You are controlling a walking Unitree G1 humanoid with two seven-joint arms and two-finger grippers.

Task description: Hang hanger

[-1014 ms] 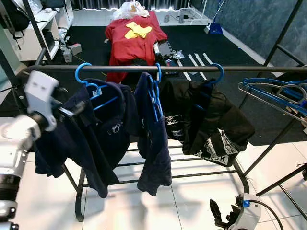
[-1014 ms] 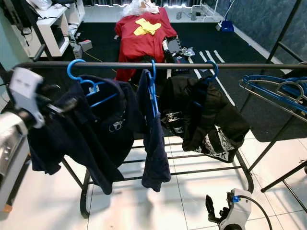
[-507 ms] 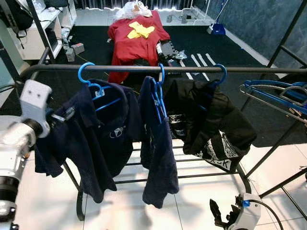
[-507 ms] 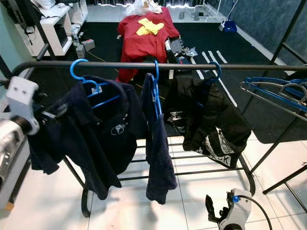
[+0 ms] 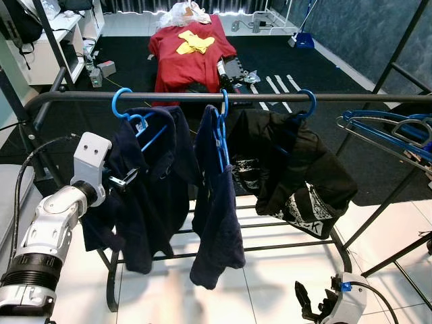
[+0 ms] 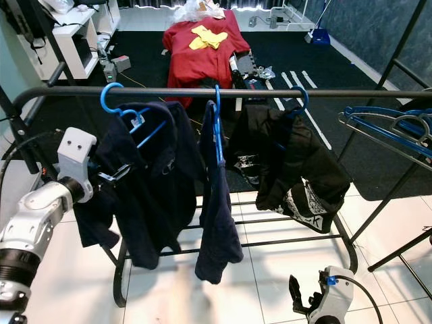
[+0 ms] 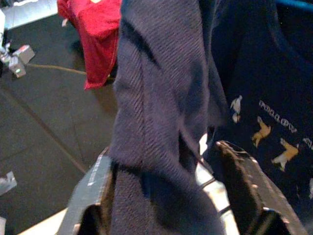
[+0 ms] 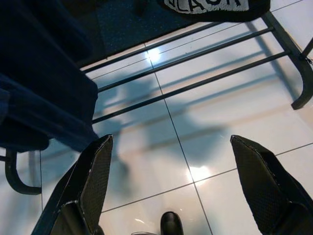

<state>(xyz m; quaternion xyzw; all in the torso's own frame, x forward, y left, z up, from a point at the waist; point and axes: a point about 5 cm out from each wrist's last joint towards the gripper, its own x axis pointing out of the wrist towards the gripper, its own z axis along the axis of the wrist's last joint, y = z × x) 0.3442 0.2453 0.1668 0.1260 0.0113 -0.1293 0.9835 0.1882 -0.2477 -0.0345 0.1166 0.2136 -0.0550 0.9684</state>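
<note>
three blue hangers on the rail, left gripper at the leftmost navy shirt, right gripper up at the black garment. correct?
Not quite: the right gripper hangs low over the floor tiles, jaws open, per the eye views. The rest holds: three blue hangers on the rail, left gripper at the leftmost navy shirt.
</note>
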